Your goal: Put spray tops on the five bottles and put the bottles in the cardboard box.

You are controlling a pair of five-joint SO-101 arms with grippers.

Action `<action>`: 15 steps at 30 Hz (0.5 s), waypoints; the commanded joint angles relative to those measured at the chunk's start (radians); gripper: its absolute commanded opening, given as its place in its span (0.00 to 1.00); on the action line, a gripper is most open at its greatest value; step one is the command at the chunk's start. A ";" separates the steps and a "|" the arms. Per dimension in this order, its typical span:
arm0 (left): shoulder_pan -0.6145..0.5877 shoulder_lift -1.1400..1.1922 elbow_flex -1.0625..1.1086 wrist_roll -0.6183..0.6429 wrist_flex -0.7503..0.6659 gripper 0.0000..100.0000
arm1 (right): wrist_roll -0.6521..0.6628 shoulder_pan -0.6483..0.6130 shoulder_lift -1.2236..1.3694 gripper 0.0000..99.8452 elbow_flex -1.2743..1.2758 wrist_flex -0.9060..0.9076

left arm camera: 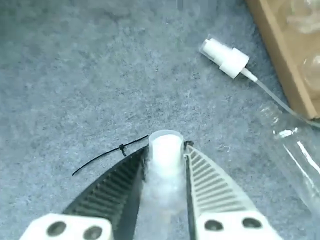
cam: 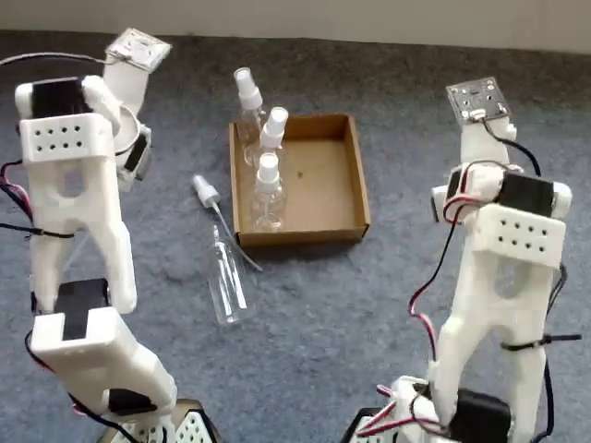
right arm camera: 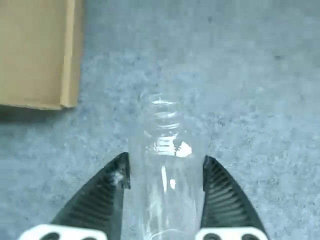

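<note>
My left gripper (left arm camera: 166,146) is shut on a white spray top (left arm camera: 165,150), held above the grey carpet. My right gripper (right arm camera: 166,162) is shut on a clear bottle (right arm camera: 165,145) with an open threaded neck. The cardboard box (cam: 355,175) lies between the arms; its corner (right arm camera: 70,55) is close to that held bottle. Three bottles with spray tops (cam: 268,189) stand along the box's left side, the farthest by the back rim. On the carpet left of the box, a loose spray top (cam: 205,191) (left arm camera: 225,56) with a long tube lies beside an open clear bottle (cam: 226,277) (left arm camera: 295,145).
Grey carpet covers the whole work area. The left arm (cam: 69,185) stands tall at the left and the right arm (cam: 508,240) at the right. The box's right half is bare cardboard. A thin black cable tie (left arm camera: 107,154) lies on the carpet.
</note>
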 commanded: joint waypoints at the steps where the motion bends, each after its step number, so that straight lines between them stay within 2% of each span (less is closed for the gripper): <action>1: -0.010 -0.147 -0.111 0.086 0.028 0.06 | -0.071 -0.111 -0.203 0.07 0.042 -0.002; 8: 0.087 -0.504 -0.091 0.204 0.028 0.06 | -0.176 -0.415 -0.447 0.07 0.302 -0.239; 11: 0.183 -0.644 -0.090 0.256 0.026 0.06 | -0.245 -0.521 -0.549 0.07 0.438 -0.378; 15: 0.340 -0.753 -0.088 0.365 -0.075 0.06 | -0.311 -0.622 -0.714 0.07 0.596 -0.516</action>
